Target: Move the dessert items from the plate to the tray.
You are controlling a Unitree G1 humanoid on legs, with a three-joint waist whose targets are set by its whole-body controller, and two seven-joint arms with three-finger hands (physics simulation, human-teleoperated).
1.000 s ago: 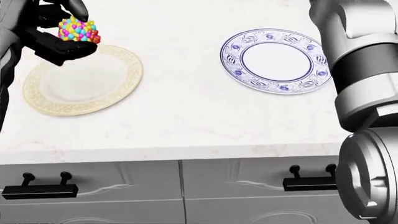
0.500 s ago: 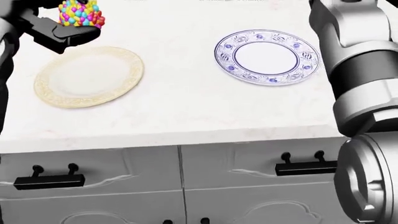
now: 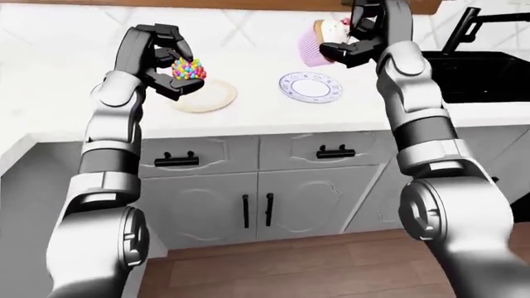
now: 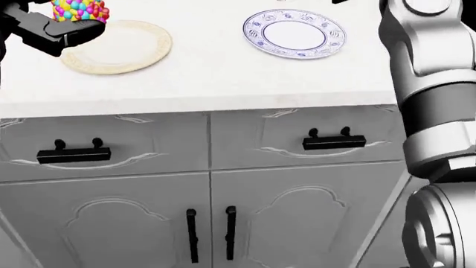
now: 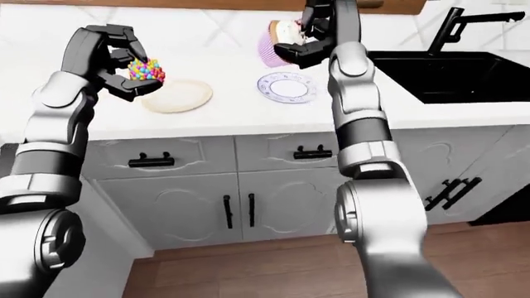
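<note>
My view has dropped toward the cabinets; each robot hand grips a dessert: left robot hand [image 3: 161, 65] the sprinkle ball [image 3: 189, 69], right robot hand [image 3: 358, 37] the cupcake [image 3: 319, 40], both off the plates

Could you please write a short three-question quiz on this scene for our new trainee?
1. True or false: the cream gold-rimmed plate and the blue-patterned plate on the white counter are both bare.
2. Which hand holds the pink-wrapped cupcake? A) left hand B) right hand
3. Fill in: the left hand grips a ball covered in multicoloured ____.

Key:
1. True; nothing lies on either plate.
2. B; the right hand holds it raised above the counter.
3. Candy beads, or sprinkles; too small to tell which.
</note>
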